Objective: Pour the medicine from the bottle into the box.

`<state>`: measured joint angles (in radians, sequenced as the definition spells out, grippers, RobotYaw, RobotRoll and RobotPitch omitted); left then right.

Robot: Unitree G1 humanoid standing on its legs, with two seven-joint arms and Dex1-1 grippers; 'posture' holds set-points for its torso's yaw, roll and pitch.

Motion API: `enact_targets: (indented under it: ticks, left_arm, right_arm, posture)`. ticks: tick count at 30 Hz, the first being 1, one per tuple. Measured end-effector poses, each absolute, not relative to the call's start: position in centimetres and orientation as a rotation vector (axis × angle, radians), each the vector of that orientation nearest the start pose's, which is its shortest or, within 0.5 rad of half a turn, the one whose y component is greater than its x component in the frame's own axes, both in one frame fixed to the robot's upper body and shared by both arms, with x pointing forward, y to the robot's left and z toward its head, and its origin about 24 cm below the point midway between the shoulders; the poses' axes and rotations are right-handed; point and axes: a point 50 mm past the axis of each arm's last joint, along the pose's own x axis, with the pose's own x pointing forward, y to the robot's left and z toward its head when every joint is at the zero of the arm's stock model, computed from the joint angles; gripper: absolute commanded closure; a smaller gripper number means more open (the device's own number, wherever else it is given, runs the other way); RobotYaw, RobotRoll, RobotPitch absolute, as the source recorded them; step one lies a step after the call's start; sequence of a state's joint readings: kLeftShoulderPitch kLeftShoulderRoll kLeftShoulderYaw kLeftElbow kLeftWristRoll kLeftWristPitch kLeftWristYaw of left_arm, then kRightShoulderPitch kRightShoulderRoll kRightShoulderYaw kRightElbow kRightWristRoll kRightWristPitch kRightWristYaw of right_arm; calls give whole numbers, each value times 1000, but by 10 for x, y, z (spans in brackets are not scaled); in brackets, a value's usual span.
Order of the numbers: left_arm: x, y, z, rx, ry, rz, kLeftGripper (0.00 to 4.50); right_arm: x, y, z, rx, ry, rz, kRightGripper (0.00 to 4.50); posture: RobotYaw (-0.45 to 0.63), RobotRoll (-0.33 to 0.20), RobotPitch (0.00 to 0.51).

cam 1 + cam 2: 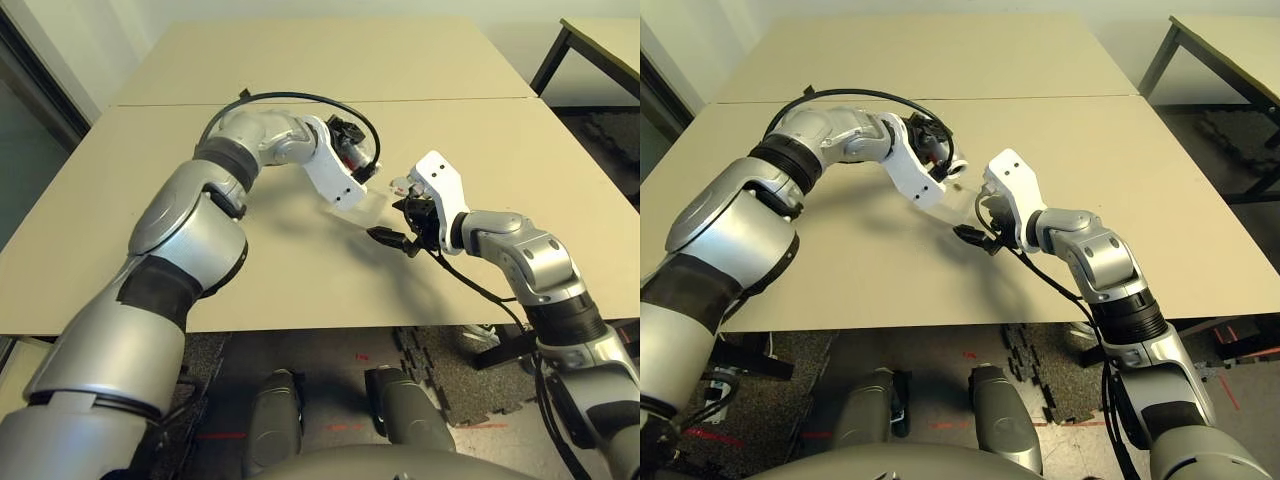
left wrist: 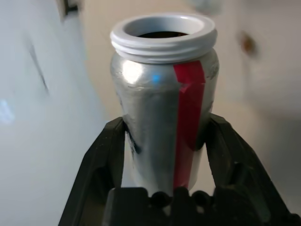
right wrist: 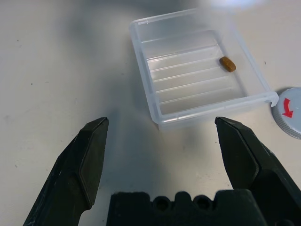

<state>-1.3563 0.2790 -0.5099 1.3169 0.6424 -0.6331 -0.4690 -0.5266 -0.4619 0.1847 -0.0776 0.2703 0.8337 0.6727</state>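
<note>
**Pill in the box, bottle held uncapped**

You see the left gripper (image 2: pixel 162 155) clamped on the bottle (image 2: pixel 162 108), whose mouth is uncapped, above the table (image 1: pixel 300 290). Your right gripper (image 3: pixel 162 141) stands wide apart, holding nothing, near the box (image 3: pixel 200 66). The medicine (image 3: pixel 227 64) lies inside the box. The cap (image 3: pixel 288 112) rests on the table beside the box's corner.

Even, bright light; soft arm shadows on the table (image 1: pixel 300 260); left wrist background blurred, perhaps from motion.
</note>
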Motion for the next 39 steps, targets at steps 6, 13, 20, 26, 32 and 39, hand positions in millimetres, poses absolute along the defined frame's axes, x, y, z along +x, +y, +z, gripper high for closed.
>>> enact_targets:
  ticks: [6,13,20,26,32,39]
  left_arm:
    - [418,104,206,633,-143,-700,1770]
    - [419,163,187,165,-142,-374,1770]
    - [405,190,136,54,-60,-202,1770]
    - [393,192,99,-5,21,-124,1770]
    - [394,182,99,-7,17,-150,1770]
    - [392,181,95,1,31,-161,1770]
  right_arm:
    - [308,-137,125,-217,404,834,0]
    - [308,-145,129,-184,407,820,0]
    - [310,-144,134,-163,405,829,0]
    - [309,-145,133,-155,416,829,0]
    - [310,-151,136,-142,414,808,0]
    - [309,-154,136,-140,420,796,0]
  posture:
    - [-192,0,85]
    - [-133,0,92]
    - [-118,0,92]
    - [-118,0,93]
    - [-131,0,97]
    - [-148,0,102]
